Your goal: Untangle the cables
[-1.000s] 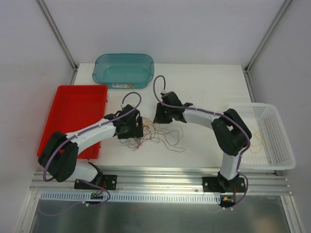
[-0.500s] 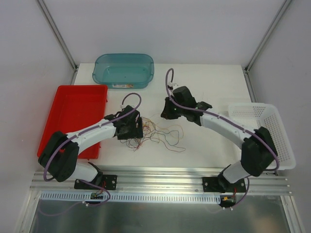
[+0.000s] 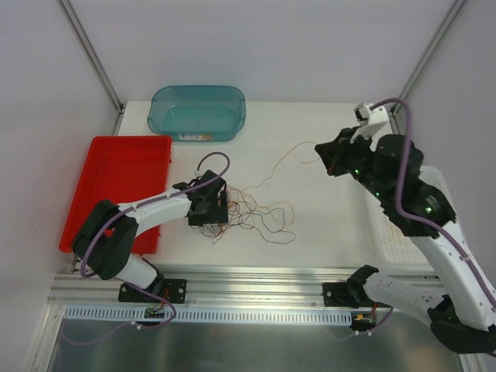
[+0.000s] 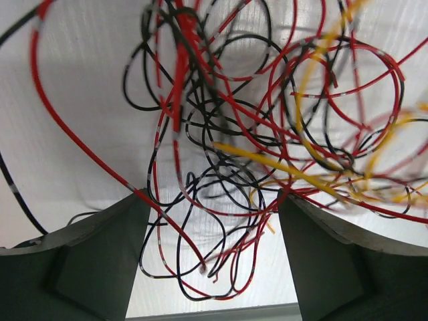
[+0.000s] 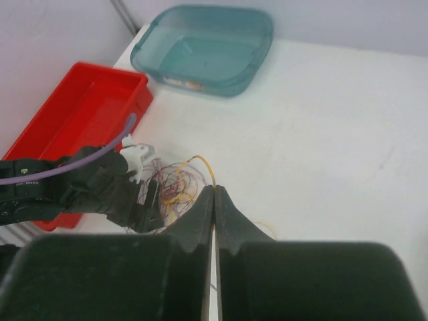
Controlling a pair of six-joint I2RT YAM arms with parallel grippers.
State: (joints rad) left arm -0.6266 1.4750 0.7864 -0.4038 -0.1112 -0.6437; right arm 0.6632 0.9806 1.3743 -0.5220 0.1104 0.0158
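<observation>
Reference: red tray [image 3: 116,167], at the left side of the worktop [image 3: 333,225].

The cables [image 3: 249,211] lie in a loose tangle of thin red, black and yellow-orange wire. They are flat on the worktop just off the tray's right side and do not touch it. A few stray loops trail out on the side away from the tray.

The left tool [image 3: 223,208] sits low at the tray-side edge of the tangle, between tray and heap. In the left wrist view its fingers [image 4: 80,261] stand wide apart, gripping nothing. Red and black loops lie in the gap between them, and one red wire crosses the tip of the left-hand finger. I cannot tell whether it touches.

The right tool [image 3: 325,159] is raised, well apart from the tray, beyond the tangle. Its jaws are pressed together. In the right wrist view a yellow-orange strand [image 5: 204,162] runs up into the seam between them, so it is pinched there. From above, that strand spans in a slack, wavy line from the heap to the tool.

A teal tub [image 3: 198,112] stands near the tray's far right corner, behind it.

A white basket [image 3: 385,240] is at the opposite side of the worktop from the tray, well apart, and largely hidden by the right arm.
</observation>
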